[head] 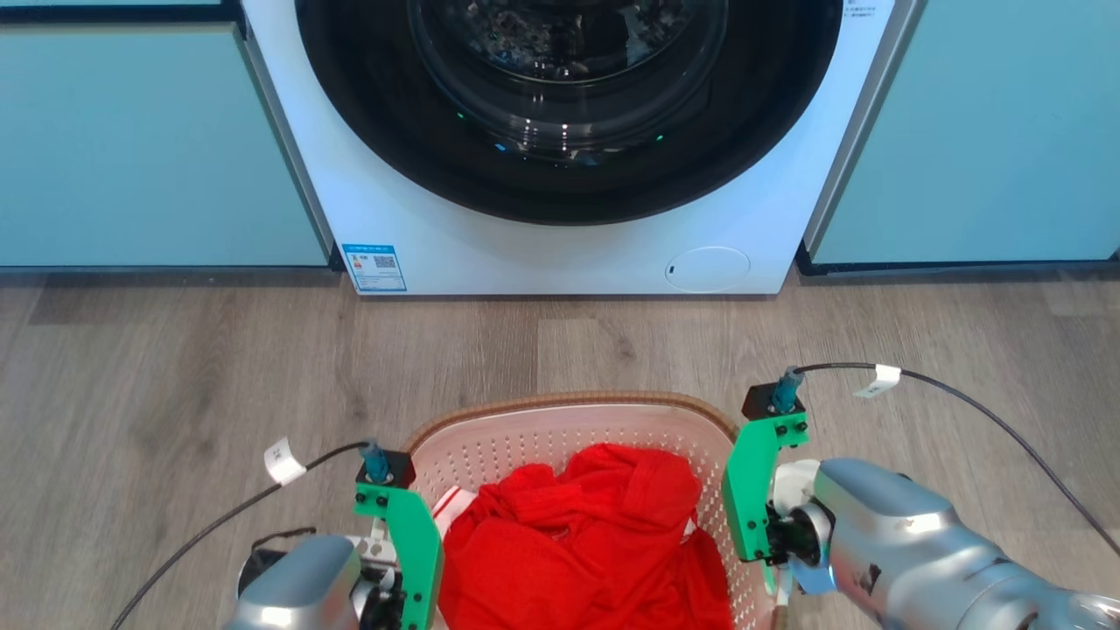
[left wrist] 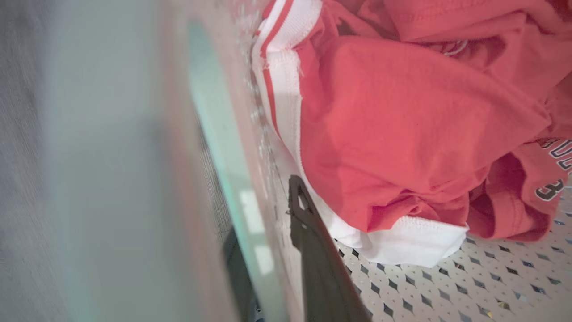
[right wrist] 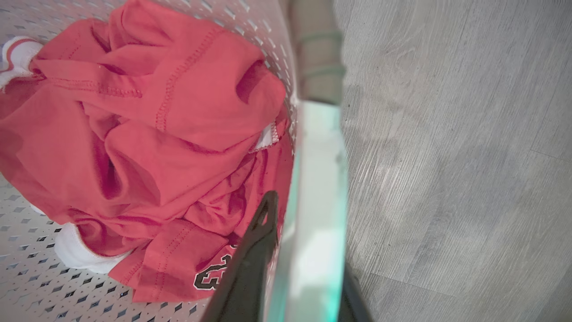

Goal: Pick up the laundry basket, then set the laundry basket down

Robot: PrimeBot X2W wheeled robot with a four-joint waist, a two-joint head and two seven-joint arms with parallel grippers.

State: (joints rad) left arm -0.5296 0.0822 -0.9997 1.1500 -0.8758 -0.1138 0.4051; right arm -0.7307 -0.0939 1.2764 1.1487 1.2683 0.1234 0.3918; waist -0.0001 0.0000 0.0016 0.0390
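Note:
The laundry basket (head: 569,404), white and perforated with a brown woven-look rim, sits low in the head view between my two wrists. Red clothing (head: 595,534) with white trim fills it. My left gripper (left wrist: 263,214) straddles the basket's left side: one dark finger (left wrist: 313,250) is inside against the wall, the other outside, and the pale handle (left wrist: 232,147) is pinched between them. My right gripper (right wrist: 308,232) holds the right side the same way, with one finger (right wrist: 254,250) inside by the clothing (right wrist: 156,134) and the white handle (right wrist: 317,188) between the two. Whether the basket is off the floor cannot be told.
A white front-loading washing machine (head: 560,254) with its dark round door stands straight ahead. Teal cabinets flank it on the left (head: 149,149) and right (head: 980,131). Grey wood floor (head: 219,367) lies between them and the basket. Black cables (head: 1006,429) trail from both wrists.

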